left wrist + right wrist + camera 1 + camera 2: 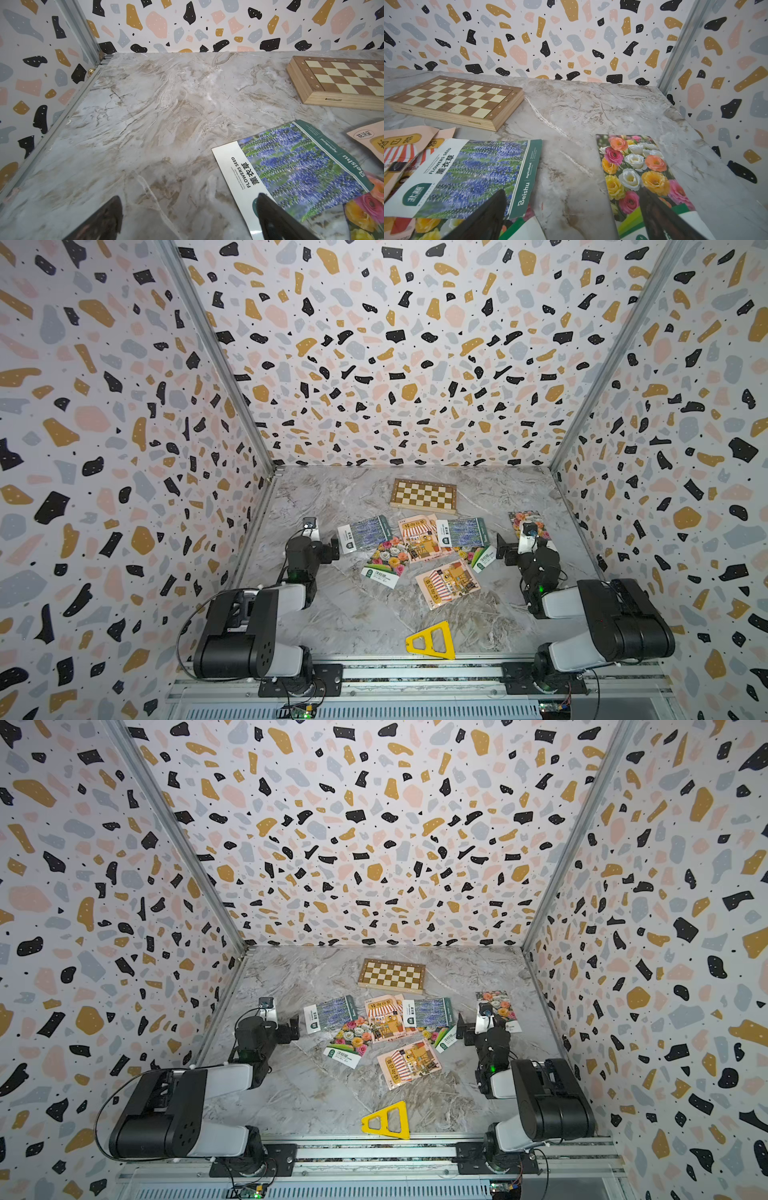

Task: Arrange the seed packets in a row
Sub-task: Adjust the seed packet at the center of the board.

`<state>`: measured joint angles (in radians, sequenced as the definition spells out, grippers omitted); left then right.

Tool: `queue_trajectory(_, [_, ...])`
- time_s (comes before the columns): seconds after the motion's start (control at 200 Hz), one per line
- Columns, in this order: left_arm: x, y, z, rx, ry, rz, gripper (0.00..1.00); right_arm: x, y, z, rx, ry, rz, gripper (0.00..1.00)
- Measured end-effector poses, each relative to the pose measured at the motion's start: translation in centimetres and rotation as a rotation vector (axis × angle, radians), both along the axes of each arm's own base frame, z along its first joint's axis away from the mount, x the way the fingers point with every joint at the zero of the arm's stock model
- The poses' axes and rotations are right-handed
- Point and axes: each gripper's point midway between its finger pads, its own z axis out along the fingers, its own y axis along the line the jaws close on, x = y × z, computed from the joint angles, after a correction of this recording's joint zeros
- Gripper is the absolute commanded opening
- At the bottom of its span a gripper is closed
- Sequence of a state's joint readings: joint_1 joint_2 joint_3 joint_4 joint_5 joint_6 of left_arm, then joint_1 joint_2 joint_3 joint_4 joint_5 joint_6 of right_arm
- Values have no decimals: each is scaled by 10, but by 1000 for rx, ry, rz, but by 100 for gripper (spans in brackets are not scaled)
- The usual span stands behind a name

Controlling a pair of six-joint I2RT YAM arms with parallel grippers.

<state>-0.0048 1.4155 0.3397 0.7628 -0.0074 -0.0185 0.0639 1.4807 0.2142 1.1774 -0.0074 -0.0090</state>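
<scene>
On the tabletop [332, 614], seed packets [419, 541] lie jumbled, seemingly none in a row; left pincer [187, 209] and right pincer [573, 197] gape empty.

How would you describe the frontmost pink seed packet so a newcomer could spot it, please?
Start at the chessboard at the back of the marble table and come forward past the pile of packets. Short of the yellow triangle lies the pink packet, tilted. Nothing lies on it.

The lavender packet [467, 176] reads "FLOWERS SEED", "Beishu" and "Agricultural"; the chessboard [456, 97] border shows 5, 6.
</scene>
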Motion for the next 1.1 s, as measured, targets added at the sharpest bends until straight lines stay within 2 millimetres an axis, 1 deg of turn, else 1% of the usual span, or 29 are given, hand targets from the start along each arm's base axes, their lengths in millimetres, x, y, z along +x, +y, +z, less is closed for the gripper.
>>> queue_trajectory(1.101, [0, 0, 0, 0, 0, 0, 99, 0, 2, 1, -10, -5, 10, 100])
